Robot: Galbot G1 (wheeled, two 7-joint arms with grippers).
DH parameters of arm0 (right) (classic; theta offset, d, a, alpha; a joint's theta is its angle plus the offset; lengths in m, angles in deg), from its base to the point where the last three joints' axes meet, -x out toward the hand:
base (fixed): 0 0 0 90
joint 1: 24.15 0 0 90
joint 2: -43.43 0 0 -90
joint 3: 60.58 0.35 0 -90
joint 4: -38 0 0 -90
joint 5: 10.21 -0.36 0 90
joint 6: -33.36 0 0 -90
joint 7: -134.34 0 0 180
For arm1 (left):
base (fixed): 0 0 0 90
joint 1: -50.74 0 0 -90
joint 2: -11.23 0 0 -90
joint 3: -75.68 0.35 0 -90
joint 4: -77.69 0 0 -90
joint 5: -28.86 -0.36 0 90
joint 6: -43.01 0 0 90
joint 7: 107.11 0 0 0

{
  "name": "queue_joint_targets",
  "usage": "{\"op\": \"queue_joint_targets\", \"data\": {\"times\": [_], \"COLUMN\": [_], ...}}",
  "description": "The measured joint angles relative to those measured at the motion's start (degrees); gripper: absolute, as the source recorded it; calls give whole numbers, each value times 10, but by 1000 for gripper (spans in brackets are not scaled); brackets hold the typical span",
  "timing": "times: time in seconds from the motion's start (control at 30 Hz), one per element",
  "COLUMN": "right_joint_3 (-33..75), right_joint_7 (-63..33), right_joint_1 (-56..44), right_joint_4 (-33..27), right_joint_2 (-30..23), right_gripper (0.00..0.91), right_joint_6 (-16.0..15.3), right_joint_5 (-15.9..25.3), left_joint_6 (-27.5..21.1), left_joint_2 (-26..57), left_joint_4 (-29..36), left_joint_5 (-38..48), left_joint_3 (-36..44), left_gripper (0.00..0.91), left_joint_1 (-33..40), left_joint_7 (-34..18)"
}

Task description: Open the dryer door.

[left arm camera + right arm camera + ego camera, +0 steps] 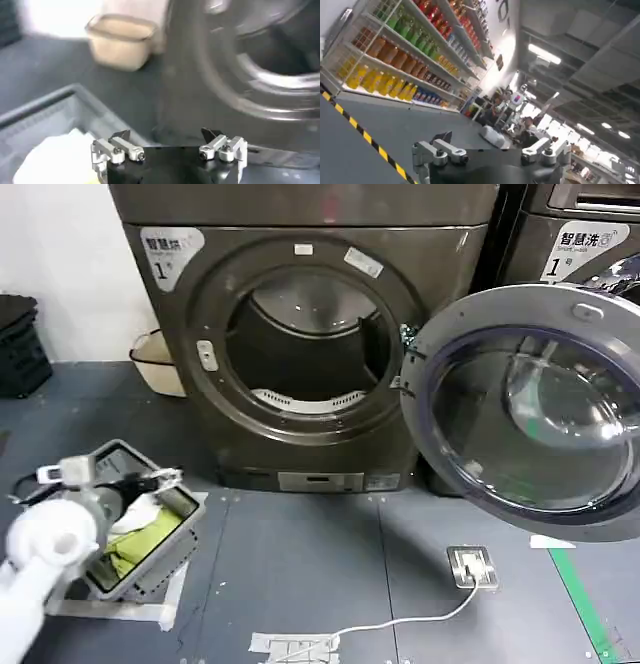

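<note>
The dryer door (560,306) stands swung wide open to the right of the dryer, its grey inner face and clear glass bowl (545,419) turned toward me. The round drum opening (305,349) is uncovered and dark inside. My left gripper (108,475) hangs low at the left, over a grey bin and away from the door. In the left wrist view the left gripper (166,134) is open and holds nothing, with the dryer front (250,75) beyond it. My right gripper (492,140) is open too, empty, and faces the room away from the machine.
A grey bin (178,546) holding yellow-green and white cloth sits on the floor at the left. A beige basket (150,362) stands beside the dryer, with a black crate (20,344) farther left. A floor socket (471,567) with a white cable lies below the door. A second machine (580,234) stands at the right.
</note>
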Motion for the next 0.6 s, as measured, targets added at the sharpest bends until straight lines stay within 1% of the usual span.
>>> {"op": "queue_joint_targets", "data": {"times": [0.13, 0.33, 0.43, 0.53, 0.6], "right_joint_3": [-8, -16, -18, -21, -21], "right_joint_7": [0, 3, 3, 3, 3], "right_joint_1": [6, 10, 12, 14, 14], "right_joint_4": [1, 1, 1, 4, 5], "right_joint_2": [0, 0, 0, -1, -2], "right_gripper": [907, 907, 907, 907, 907], "right_joint_6": [0, 4, 5, 6, 12], "right_joint_5": [0, 1, 1, 2, 4], "left_joint_6": [0, 0, 0, 1, 1], "left_joint_2": [26, 57, 72, 80, 82], "left_joint_4": [-35, -84, -104, -121, -127], "left_joint_5": [123, 245, 285, 300, 309], "left_joint_3": [-16, -14, -2, 12, 20], "left_gripper": [907, 907, 907, 907, 907], "left_joint_1": [2, 16, 22, 36, 43], "left_joint_7": [-66, -133, -154, -165, -167]}}
